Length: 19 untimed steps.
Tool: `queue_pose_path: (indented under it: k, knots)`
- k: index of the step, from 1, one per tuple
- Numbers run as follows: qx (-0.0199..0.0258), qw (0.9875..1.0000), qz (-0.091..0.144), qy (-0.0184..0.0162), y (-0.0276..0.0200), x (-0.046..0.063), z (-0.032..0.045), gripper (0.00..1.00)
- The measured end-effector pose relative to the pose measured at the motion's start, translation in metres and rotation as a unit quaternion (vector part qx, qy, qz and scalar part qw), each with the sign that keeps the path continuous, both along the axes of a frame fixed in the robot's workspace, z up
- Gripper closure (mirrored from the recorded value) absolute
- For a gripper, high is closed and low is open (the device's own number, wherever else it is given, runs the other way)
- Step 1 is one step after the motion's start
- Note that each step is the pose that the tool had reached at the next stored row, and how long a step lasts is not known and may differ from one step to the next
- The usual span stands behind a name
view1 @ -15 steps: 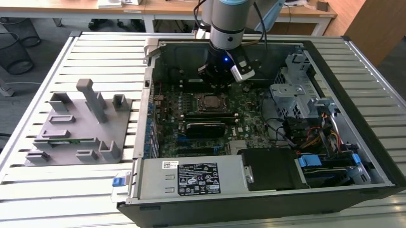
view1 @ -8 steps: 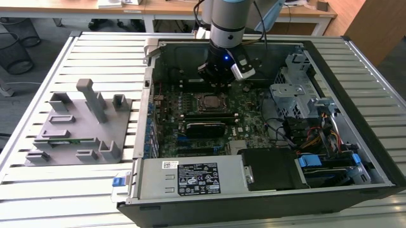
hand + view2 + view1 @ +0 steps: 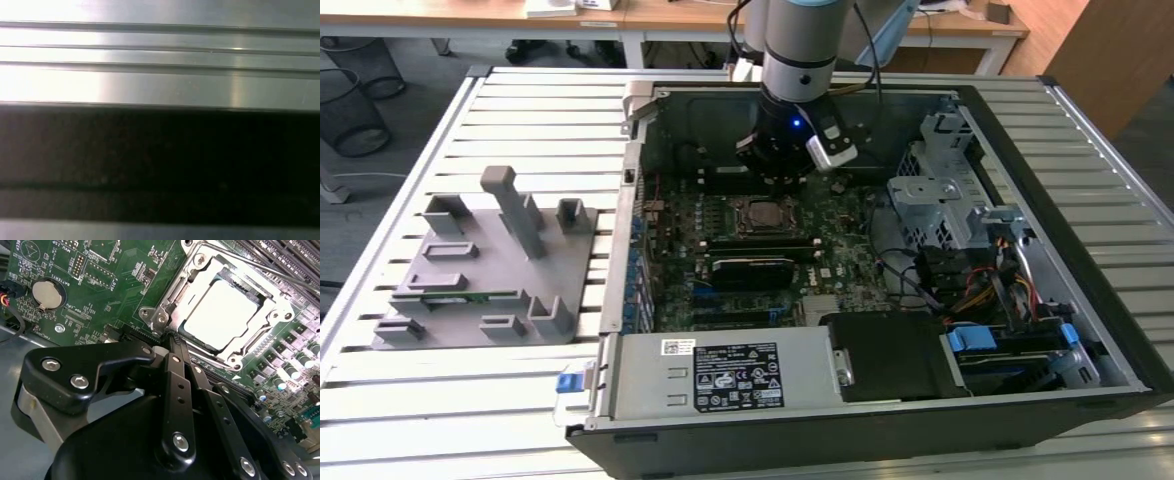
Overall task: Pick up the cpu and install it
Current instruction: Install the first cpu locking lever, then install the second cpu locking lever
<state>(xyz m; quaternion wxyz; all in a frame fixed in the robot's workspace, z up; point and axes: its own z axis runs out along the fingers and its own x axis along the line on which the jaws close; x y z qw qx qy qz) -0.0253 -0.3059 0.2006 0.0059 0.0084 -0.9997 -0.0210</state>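
Second wrist view shows the gripper (image 3: pixel 172 340) with its fingers pressed together and grasping nothing, just beside the socket (image 3: pixel 280 305) where the cpu (image 3: pixel 222 310) sits seated on the green motherboard (image 3: pixel 100 285), inside the open computer case (image 3: pixel 1107 300).

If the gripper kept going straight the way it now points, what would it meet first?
Probably the socket frame's edge beside the cpu, which already sits in the socket; the gripper aims there, though depth is unclear.
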Motion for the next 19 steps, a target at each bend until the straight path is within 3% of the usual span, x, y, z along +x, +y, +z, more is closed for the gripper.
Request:
queue_pose_path:
  k: [10,19]
  knots:
    - [-0.0016,1.0,0.0,0.0,-0.0001,0.0,0.0019,0.89]
    - [-0.0066,1.0,0.0,0.0,-0.0001,0.0,0.004,0.89]
